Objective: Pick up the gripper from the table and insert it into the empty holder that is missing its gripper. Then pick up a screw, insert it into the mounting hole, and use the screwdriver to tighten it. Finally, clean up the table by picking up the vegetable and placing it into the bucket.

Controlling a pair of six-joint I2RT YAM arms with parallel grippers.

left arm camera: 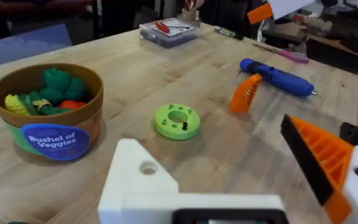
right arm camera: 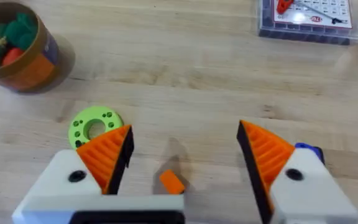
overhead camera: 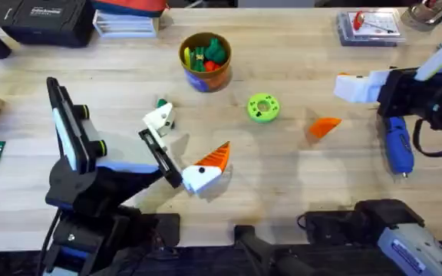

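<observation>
Your table (overhead camera: 298, 184) carried, at its far edge, a black case (overhead camera: 48, 21) and a clear parts box (overhead camera: 368, 27), and nearer the middle the bucket (overhead camera: 205, 61) already packed with toy vegetables. Your left gripper (overhead camera: 181, 149) hung low with jaws spread, one white holder (overhead camera: 159, 117) bare, the other wearing an orange pad. Your right gripper (right arm camera: 182, 155) was open above the loose orange gripper (overhead camera: 324, 126), which lay between the lime-green disc (overhead camera: 263, 107) and the screwdriver (overhead camera: 397, 146), nothing blocking it.

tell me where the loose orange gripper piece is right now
In the overhead view the gripper lies on the table's right half, between the lime-green disc and the blue screwdriver.
</observation>
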